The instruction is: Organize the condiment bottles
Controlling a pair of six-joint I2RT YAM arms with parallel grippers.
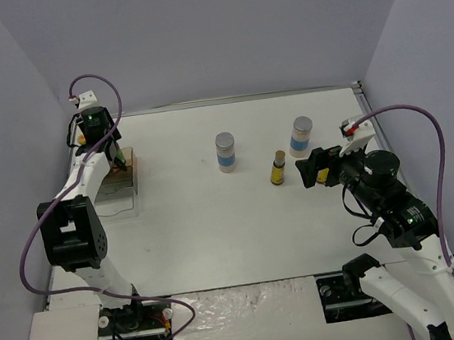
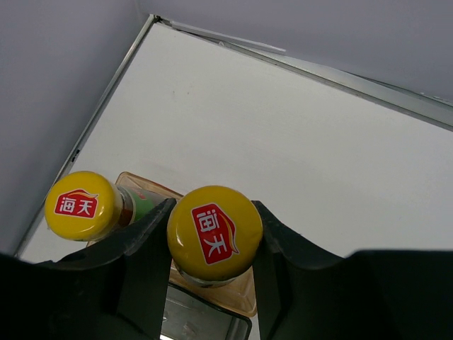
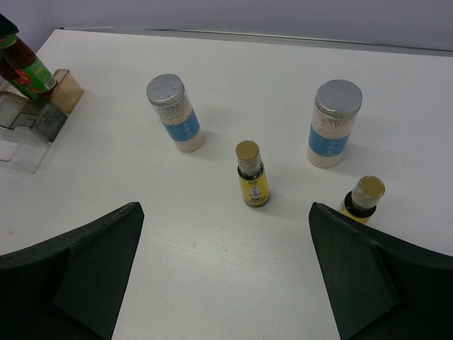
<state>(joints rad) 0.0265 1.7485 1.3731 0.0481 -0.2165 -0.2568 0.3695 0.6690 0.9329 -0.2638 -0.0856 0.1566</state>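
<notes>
My left gripper (image 2: 212, 212) is shut on the yellow-orange cap of a dark bottle (image 2: 214, 237) standing at the amber back of the clear tray (image 2: 237, 294). A second dark bottle (image 2: 79, 205) stands just left of it. In the top view this gripper (image 1: 108, 147) partly hides both. Two white blue-labelled jars (image 3: 175, 113) (image 3: 334, 124) and two tiny yellow bottles (image 3: 252, 173) (image 3: 362, 198) stand on the table ahead of my right gripper (image 3: 223, 273), which is open and empty. In the top view that gripper (image 1: 314, 169) is beside the nearer yellow bottle (image 1: 325, 177).
The tray (image 1: 117, 187) sits at the table's far left, close to the left wall. In the right wrist view its clear stepped front (image 3: 28, 131) shows with the dark bottles (image 3: 25, 67) behind. The table's back edge rail (image 2: 318, 67) runs along the rear wall.
</notes>
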